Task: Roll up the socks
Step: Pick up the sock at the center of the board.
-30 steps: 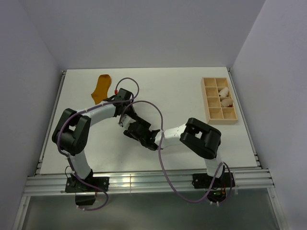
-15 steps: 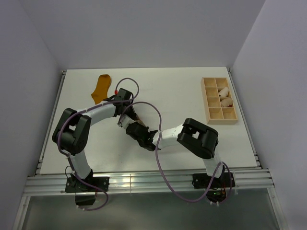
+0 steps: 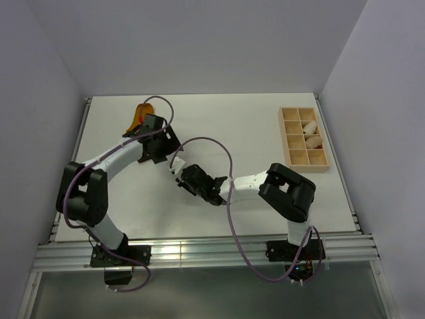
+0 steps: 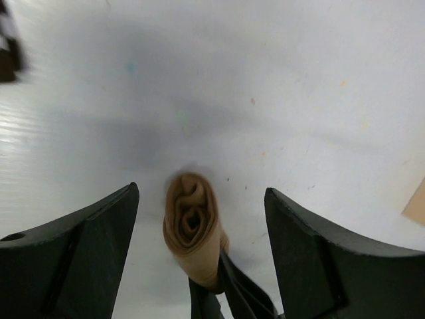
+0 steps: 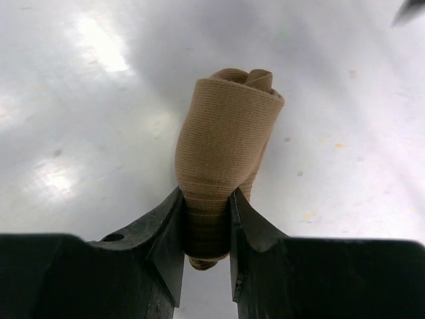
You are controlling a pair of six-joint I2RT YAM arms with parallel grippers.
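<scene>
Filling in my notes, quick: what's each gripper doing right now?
Left gripper: open, holding nothing.
Right gripper: closed on the rolled tan sock.

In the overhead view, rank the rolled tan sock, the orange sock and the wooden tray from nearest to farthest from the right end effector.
1. rolled tan sock: clamped in the right end effector, mid-table.
2. orange sock: at the far left.
3. wooden tray: at the far right, clearly farthest.

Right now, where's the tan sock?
Right wrist view: tan sock rolled in the right claw, left of table centre, near the open left claw.
</scene>
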